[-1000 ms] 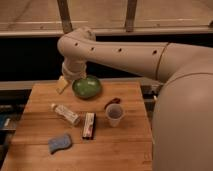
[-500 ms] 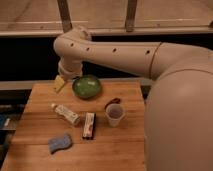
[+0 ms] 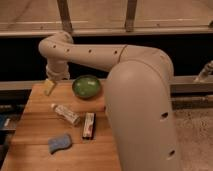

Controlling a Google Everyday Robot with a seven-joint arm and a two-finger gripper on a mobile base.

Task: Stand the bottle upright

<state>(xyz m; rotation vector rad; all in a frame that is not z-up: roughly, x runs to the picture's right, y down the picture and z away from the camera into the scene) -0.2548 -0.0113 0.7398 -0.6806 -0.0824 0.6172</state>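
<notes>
I judge nothing done yet: the bottle point(image 3: 65, 114) lies flat on the table point(image 3: 31, 127), and my gripper point(image 3: 49, 87) hangs wide open, empty, behind it.

Blurred tool point(image 3: 49, 86) at far-left table point(image 3: 30, 131) corner
</notes>
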